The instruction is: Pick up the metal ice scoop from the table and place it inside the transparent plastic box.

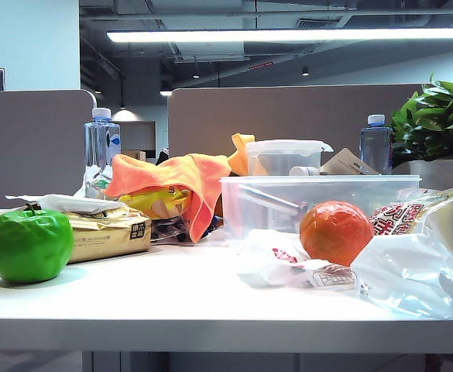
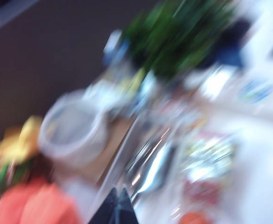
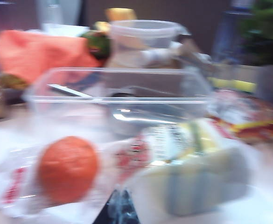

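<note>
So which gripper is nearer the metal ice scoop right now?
Right. The right gripper is just short of the metal ice scoop in the transparent plastic box; the left gripper sits farther off, higher up.

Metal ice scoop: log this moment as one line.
scoop: metal ice scoop lying inside transparent plastic box | left gripper: shut, empty, above box | right gripper: shut, empty, near orange

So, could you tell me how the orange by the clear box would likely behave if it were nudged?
The orange is round and rests partly on a crinkled plastic bag, so it would probably roll, though the bag may slow it. It looks firm, likely not fragile. The transparent plastic box close behind it would probably stop a backward roll.
</note>
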Robot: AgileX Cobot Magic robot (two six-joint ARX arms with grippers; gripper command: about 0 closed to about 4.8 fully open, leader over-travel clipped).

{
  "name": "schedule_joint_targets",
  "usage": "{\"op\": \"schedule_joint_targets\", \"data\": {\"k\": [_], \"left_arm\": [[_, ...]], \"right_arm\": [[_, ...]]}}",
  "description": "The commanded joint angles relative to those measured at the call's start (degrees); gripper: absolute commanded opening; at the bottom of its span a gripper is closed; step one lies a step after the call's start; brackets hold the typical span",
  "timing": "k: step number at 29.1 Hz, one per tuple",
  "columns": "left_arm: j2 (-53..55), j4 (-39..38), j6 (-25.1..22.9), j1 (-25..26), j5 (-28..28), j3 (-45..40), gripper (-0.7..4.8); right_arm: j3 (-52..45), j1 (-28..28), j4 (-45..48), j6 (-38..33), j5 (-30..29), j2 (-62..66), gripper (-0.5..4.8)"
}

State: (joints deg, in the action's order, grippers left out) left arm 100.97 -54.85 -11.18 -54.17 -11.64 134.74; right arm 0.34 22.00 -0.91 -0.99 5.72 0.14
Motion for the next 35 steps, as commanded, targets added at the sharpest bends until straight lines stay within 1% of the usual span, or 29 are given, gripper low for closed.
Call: {"op": "schedule_joint_targets", "data": {"k": [1, 3, 7, 10, 11, 12, 14, 17, 19, 22, 24, 27, 31, 35], "left_arm": [[-4.6, 0.7, -2.5, -5.9, -5.3, -0.3, -0.06], [-7.6, 1.0, -2.3, -8.7, -4.9, -2.0, -0.06], [-17.0, 3.7, -1.8, -14.9, -6.3, -10.7, -0.05], [-25.2, 8.0, -1.7, -20.1, -12.4, -20.1, -0.06], [-28.7, 10.8, -1.6, -22.0, -13.9, -24.7, -0.06], [-31.6, 13.2, -1.1, -23.2, -13.8, -28.9, -0.06], [-37.5, 18.6, 1.1, -25.0, -13.9, -37.8, -0.06], [-48.0, 27.8, 4.4, -27.3, -14.2, -54.6, -0.06], [-53.6, 32.0, 5.8, -28.8, -14.6, -63.9, -0.06], [-59.9, 34.9, 7.9, -30.1, -14.9, -73.7, -0.06], [-63.1, 34.7, 9.7, -30.1, -15.4, -77.9, -0.06], [-66.0, 32.5, 9.7, -30.1, -15.4, -80.9, -0.05], [-67.6, 25.7, 9.7, -30.1, -15.3, -81.2, -0.05], [-67.5, 22.7, 9.7, -30.1, -15.4, -81.2, -0.05]], "right_arm": [[0.1, -4.6, 0.9, 0.0, -0.2, 0.0, -0.01], [0.1, -7.7, 1.0, 0.0, -0.3, 0.0, -0.01], [0.1, -13.4, 1.0, 0.0, -0.3, 0.0, -0.01], [0.1, -16.5, 1.0, 0.0, 0.0, 0.0, -0.01], [0.1, -17.2, 1.0, 0.0, 0.1, 0.0, -0.01], [0.1, -17.4, 1.0, 0.0, 0.3, 0.0, -0.01], [0.1, -17.4, 1.0, 0.0, 0.4, 0.0, -0.01], [0.1, -17.4, 1.0, 0.0, 0.3, 0.0, -0.01], [0.1, -17.4, 0.9, 0.0, 0.4, 0.0, -0.01], [0.1, -17.4, 1.0, 0.0, 0.3, 0.0, -0.01], [0.1, -17.3, 1.0, 0.0, 0.4, 0.0, -0.01], [0.1, -17.3, 1.0, 0.0, 0.4, 0.0, -0.01], [0.1, -17.2, 1.0, 0.0, 0.2, 0.0, -0.01], [0.1, -17.2, 1.0, 0.0, 0.3, 0.0, -0.01]]}}
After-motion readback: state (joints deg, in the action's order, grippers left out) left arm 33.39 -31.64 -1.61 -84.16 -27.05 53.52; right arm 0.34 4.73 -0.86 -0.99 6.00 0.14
